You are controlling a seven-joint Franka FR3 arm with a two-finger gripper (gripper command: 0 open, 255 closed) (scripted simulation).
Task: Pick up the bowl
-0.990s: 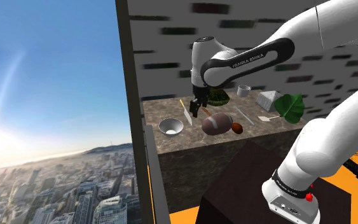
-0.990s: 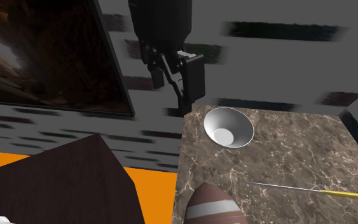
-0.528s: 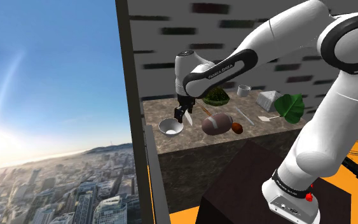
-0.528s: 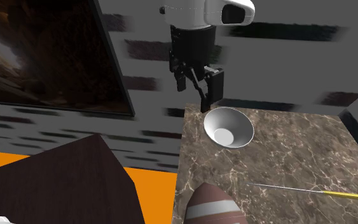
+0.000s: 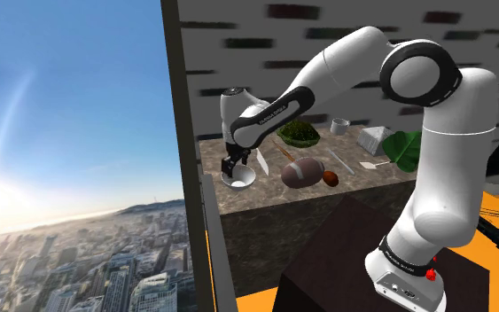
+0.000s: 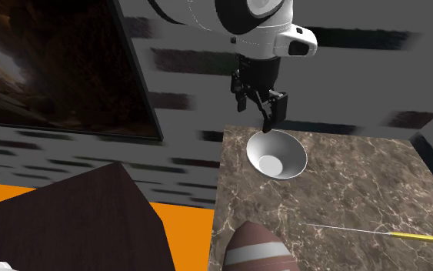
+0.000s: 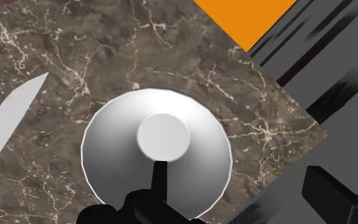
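- Window (image 5: 70,177): far to the bowl's left in the shoulder view, with a city skyline and blue sky.
- Gripper (image 5: 232,168): points down over the bowl's left rim in the shoulder view. In the second exterior view the gripper (image 6: 254,114) hangs just above the bowl's far rim.
- Jaws: released and spread wide. In the wrist view one finger (image 7: 160,181) lies over the bowl's inside. The other finger (image 7: 330,194) stands outside the rim, past the counter's edge. Neither grasps the bowl.
- Bowl (image 5: 238,176): pale grey, upright on the counter (image 5: 265,197) near its corner. It shows under the gripper in the second exterior view (image 6: 276,153) and between the fingers' line in the wrist view (image 7: 157,153).
- Knife (image 5: 260,160): just right of the bowl in the shoulder view, apart from it, with a white blade. Its handle shows yellow in the second exterior view (image 6: 376,231).
- Football (image 5: 302,172): right of the bowl, beyond the knife.
- Brown lump (image 5: 331,178): right of the bowl, just past the football.
- Bush (image 5: 299,133): right of the bowl and farther back.
- Cup (image 5: 339,127): well right of the bowl, by the wall.
- Leaf (image 5: 404,148): far right of the bowl, at the counter's other end.
- Stand (image 5: 354,253): dark box below and right of the bowl.
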